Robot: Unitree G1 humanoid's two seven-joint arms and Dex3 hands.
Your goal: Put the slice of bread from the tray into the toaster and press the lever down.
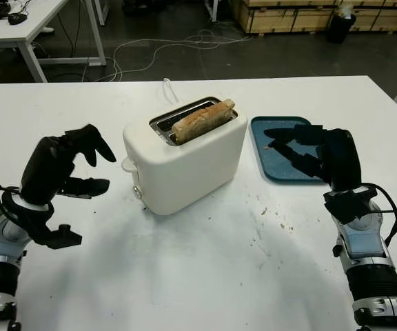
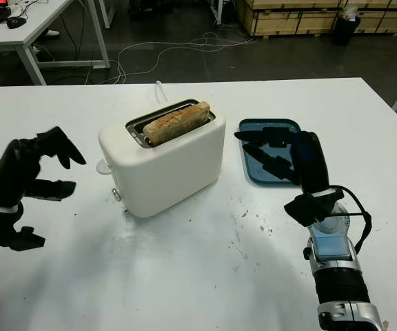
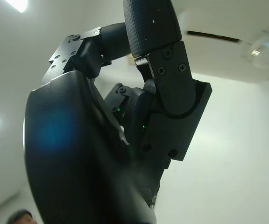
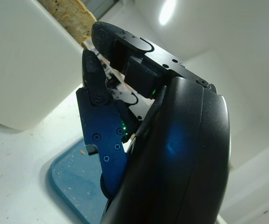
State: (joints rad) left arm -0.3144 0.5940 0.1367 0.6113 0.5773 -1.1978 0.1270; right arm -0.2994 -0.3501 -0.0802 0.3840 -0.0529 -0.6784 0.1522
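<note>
A white table [image 1: 198, 276] takes up most of the head views, with crumbs [image 1: 262, 241] scattered on it right of centre. Beyond its far edge, along the top of the frame, lie loose cables [image 1: 150, 52] on a dark floor, the legs of another desk [image 1: 29, 41] at upper left and wooden crates [image 1: 302, 15] at upper right.

The white toaster [image 1: 185, 162] stands at the centre of the frame, set at an angle, its cord [image 1: 169, 89] running off behind it. The slice of bread [image 1: 202, 121] already sits upright in the slot, its top edge poking above the toaster. The lever [image 1: 128, 165] sticks out from the toaster's left end, near the top of its travel.

The blue tray [image 1: 271, 141] lies just right of the toaster with nothing but crumbs on it.

The left hand [image 1: 60, 165] hangs at the left of the frame, above the table and apart from the toaster, level with the lever; its fingers are curled and hold nothing. The right hand [image 1: 309, 152] hovers over the tray at the right of the frame, holding nothing, fingers pointing toward the toaster, clear of the bread.
</note>
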